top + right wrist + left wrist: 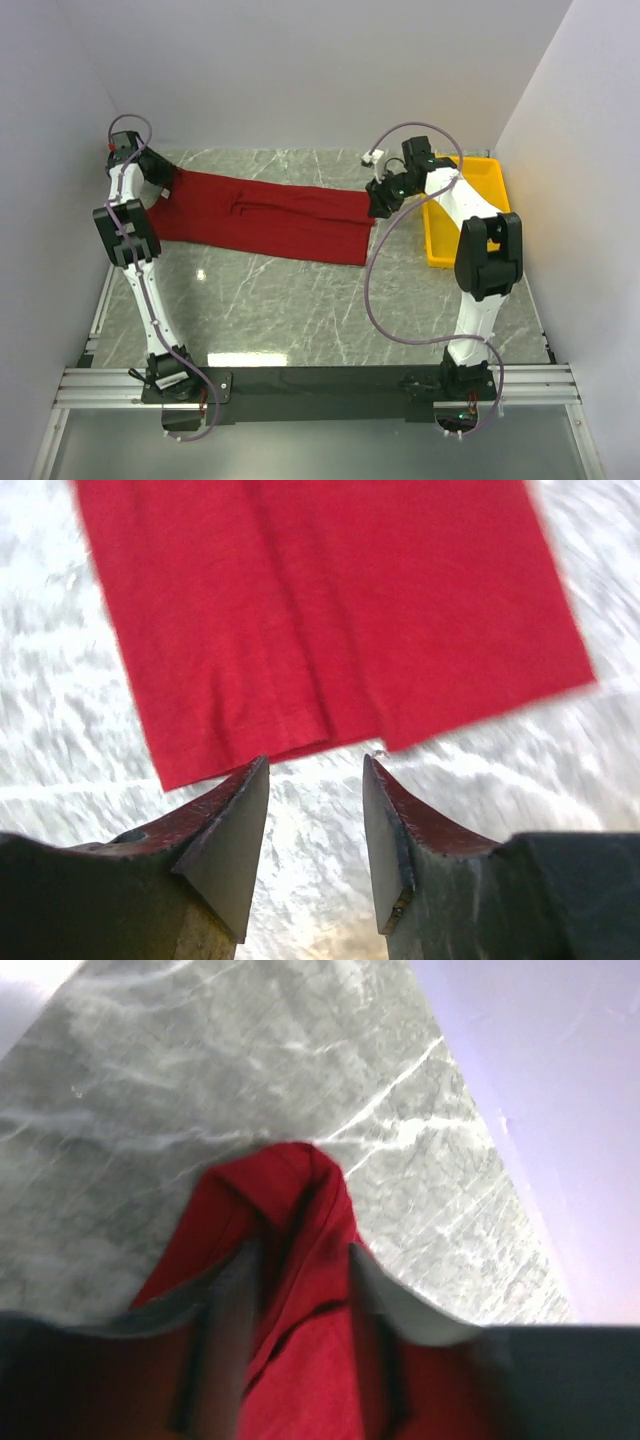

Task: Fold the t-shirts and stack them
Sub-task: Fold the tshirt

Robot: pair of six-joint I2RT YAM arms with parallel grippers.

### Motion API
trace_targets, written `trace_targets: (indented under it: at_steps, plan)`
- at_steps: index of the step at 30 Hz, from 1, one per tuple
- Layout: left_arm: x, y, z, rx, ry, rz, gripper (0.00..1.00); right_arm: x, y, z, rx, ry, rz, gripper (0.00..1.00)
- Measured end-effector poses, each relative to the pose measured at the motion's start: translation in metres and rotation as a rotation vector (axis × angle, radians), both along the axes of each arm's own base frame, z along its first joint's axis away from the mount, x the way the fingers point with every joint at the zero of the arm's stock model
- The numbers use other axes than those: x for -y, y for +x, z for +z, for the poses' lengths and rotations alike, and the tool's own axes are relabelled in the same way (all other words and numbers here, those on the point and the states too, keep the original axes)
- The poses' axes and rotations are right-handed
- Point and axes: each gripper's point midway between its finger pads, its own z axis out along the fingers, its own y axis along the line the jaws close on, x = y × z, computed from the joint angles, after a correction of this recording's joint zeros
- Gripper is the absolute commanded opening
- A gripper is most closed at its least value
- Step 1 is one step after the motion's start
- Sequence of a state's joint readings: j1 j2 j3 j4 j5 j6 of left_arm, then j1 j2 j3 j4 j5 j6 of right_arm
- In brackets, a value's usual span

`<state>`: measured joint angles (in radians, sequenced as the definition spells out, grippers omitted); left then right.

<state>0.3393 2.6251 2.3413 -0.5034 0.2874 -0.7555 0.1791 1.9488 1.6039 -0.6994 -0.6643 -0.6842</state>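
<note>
Maroon t-shirt (265,215) is lying as 1 long band across the upper middle of the top view. Its long axis runs left to right and dips a little toward the right. It sits on the grey marble surface (300,300), with 1 arm at each end.

The left tool (160,185) is at the upper left end. In its wrist view the cloth is bunched into a tented peak between the 2 fingers (235,1310). It's blurry, but it looks like the jaws are opening to let go of that end.

The right tool (383,203) is at the other end with its jaws a moderate way apart and nothing in them. In its own view the shirt's short edge lies just beyond the tips, not between them. So the cloth is straight ahead of it, close but apart.

My guess is the next bit hangs on that gap. The right arm is the nearer one to the free end, so it would have to nudge forward and down onto that edge to get a pinch.

Looks-wise it's plain with no print. The right end is flat and smooth, and a lengthwise fold line runs down the middle where 2 layers meet. Only the left end is rumpled. The yellow tray (480,175) sits off to the right, clear of the shirt.
</note>
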Motion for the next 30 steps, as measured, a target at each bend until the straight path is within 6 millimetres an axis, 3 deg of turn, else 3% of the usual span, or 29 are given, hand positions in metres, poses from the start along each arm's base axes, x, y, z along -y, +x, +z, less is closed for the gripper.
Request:
trace_targets:
  at_steps: [5,7,10,11,15,19,21,23,25,30]
  plan:
    - [0.000,-0.021,0.024,-0.005,0.053,-0.003,0.59,-0.034,-0.032,-0.017,0.072,-0.063,0.276,0.52]
    - [-0.001,-0.031,0.048,0.011,0.098,-0.011,0.62,-0.056,-0.059,-0.028,0.080,-0.094,0.402,0.52]
    - [-0.002,-0.053,0.101,0.063,0.194,-0.023,0.65,-0.082,-0.095,-0.044,0.090,-0.141,0.541,0.53]
    - [-0.001,-0.065,0.122,0.083,0.230,-0.026,0.66,-0.089,-0.106,-0.049,0.095,-0.157,0.577,0.53]
    - [0.003,-0.120,0.204,0.199,0.372,0.009,0.91,-0.100,-0.136,-0.068,0.112,-0.233,0.640,0.54]
    - [0.011,-0.194,0.266,0.323,0.471,0.076,0.97,-0.093,-0.130,-0.084,0.149,-0.322,0.583,0.54]
    - [0.009,-0.221,0.284,0.363,0.492,0.110,0.97,-0.090,-0.123,-0.086,0.171,-0.357,0.548,0.54]
    - [0.005,-0.245,0.291,0.381,0.508,0.146,0.97,-0.090,-0.112,-0.084,0.205,-0.380,0.508,0.54]
    - [0.002,-0.263,0.286,0.373,0.511,0.168,0.97,-0.090,-0.102,-0.082,0.237,-0.398,0.473,0.53]
    - [0.017,-0.288,0.238,0.279,0.458,0.142,0.97,-0.088,-0.096,-0.086,0.274,-0.433,0.437,0.49]
